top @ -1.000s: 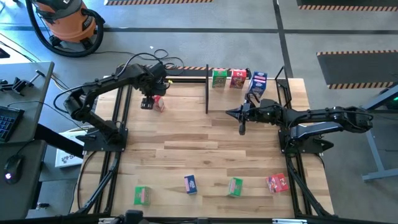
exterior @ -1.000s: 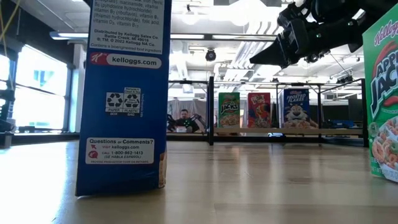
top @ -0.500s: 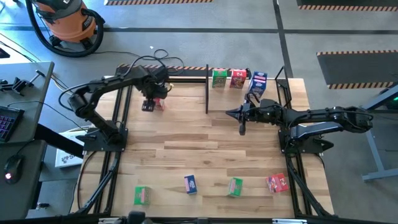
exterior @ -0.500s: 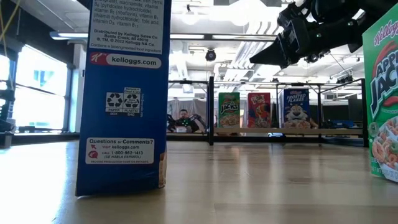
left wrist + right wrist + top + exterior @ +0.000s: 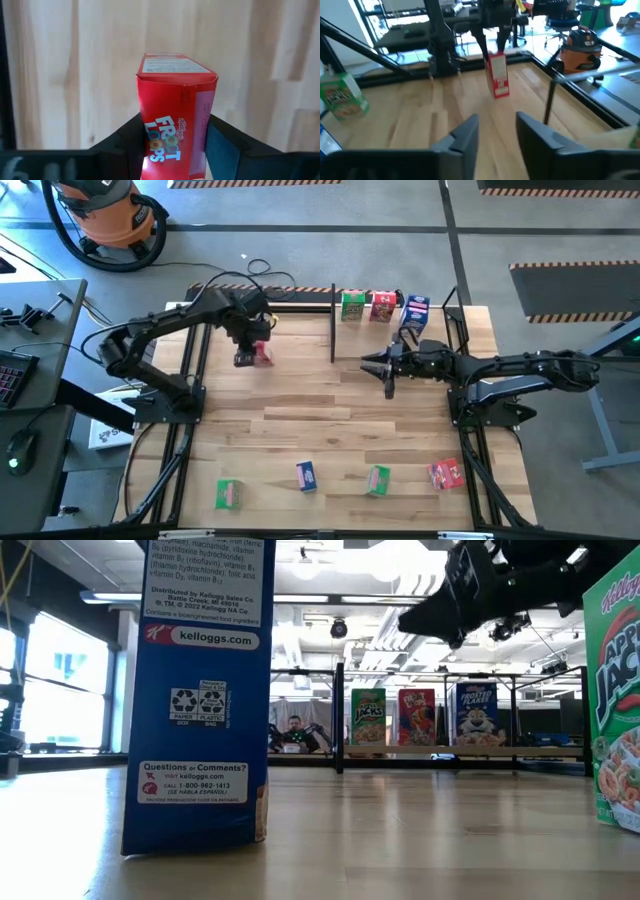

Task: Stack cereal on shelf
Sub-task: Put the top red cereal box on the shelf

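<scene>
your left pincer (image 5: 250, 356) clamped on red box (image 5: 262, 355), slid nearer bench middle | right pincer (image 5: 372, 365) apart, barely moved

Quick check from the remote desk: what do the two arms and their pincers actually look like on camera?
Both arms are dark, jointed and slim, with black cables looping along the links. The left pincer has two flat black fingers with blue-grey inner pads. The right pincer has two grey-black fingers, wedge-shaped at the tips. Pale markings show on the left pincer.
</scene>
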Robot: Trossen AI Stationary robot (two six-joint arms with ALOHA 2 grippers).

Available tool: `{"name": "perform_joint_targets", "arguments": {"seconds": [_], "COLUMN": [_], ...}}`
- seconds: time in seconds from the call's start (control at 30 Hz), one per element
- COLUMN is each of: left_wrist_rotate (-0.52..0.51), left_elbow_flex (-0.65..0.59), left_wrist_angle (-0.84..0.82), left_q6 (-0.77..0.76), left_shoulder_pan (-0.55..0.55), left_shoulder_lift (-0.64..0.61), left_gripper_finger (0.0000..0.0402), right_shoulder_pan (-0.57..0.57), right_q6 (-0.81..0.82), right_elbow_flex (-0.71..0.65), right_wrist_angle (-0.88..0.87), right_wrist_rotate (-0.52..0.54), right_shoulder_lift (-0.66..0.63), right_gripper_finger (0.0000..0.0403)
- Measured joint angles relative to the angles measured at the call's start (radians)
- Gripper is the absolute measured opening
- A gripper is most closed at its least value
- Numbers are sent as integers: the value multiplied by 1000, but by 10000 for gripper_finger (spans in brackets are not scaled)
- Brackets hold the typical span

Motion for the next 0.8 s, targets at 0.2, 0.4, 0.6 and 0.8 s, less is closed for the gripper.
{"name": "perform_joint_targets", "arguments": {"seconds": [0.2,0.4,0.6,0.8], "left_wrist_rotate": [60,60,60,59], "left_elbow_flex": [33,73,113,125], "left_wrist_angle": [6,45,77,76], "left_q6": [-101,-188,-265,-312], "left_shoulder_pan": [-105,-221,-300,-355], "left_shoulder_lift": [-9,-8,-8,-8], "left_gripper_finger": [146,146,146,146], "right_shoulder_pan": [35,39,39,39], "right_q6": [26,108,138,129], "right_elbow_flex": [87,215,388,562], "right_wrist_angle": [29,84,83,-7], "right_wrist_rotate": [0,-50,-66,-72], "right_shoulder_lift": [96,307,512,653], "right_gripper_finger": [213,261,266,266]}}
